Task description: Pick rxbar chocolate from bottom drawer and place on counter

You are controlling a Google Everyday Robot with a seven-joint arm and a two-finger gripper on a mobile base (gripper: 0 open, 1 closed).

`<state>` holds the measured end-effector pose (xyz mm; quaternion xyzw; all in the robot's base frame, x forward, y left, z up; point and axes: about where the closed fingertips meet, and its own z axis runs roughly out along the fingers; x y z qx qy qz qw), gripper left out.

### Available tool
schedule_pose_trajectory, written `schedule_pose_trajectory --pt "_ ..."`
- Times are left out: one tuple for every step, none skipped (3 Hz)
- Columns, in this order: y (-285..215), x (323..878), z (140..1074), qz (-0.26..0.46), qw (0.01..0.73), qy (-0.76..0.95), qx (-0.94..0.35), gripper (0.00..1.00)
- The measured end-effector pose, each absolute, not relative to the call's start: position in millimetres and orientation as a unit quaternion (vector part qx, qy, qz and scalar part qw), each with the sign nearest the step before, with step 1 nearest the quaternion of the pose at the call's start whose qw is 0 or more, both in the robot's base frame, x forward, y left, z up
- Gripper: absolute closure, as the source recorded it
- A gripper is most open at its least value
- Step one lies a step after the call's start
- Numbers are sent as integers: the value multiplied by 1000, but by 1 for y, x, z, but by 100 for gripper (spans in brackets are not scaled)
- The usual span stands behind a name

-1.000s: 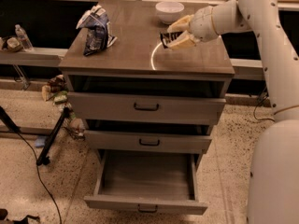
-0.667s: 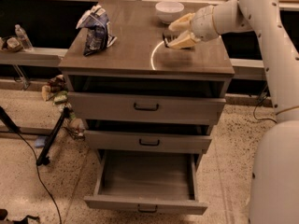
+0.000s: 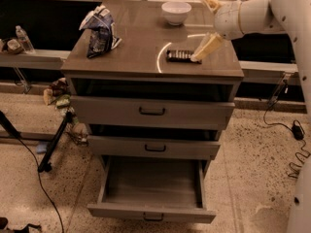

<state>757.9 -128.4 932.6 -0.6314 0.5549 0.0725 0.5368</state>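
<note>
The rxbar chocolate [image 3: 181, 56] is a small flat black bar lying on the counter [image 3: 131, 57] near its right front. My gripper [image 3: 201, 30] is open just right of the bar and holds nothing. Its lower finger [image 3: 206, 46] slants down with the tip at the bar's right end; I cannot tell if they touch. The upper finger [image 3: 210, 4] is raised well away. The bottom drawer [image 3: 151, 184] is pulled open, and its wood-grain floor shows nothing on it.
A blue-and-white chip bag [image 3: 99, 30] stands at the counter's left. A white bowl [image 3: 176, 11] sits at the counter's back, behind the bar. The two upper drawers are shut. A ledge with a bottle [image 3: 23, 39] runs at the left. Cables lie on the floor.
The gripper was shut on the bar just above the counter. Now its fingers have spread, the bar lies on the counter, and the hand has drawn back a little to the right.
</note>
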Motion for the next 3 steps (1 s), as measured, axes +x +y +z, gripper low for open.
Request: schedule_pose_trajectory --pt "-160 736 972 22 572 550 -608 0" --pt "-212 684 1030 -91 606 547 -570 0" --pt "-228 685 1015 -94 603 560 -560 0"
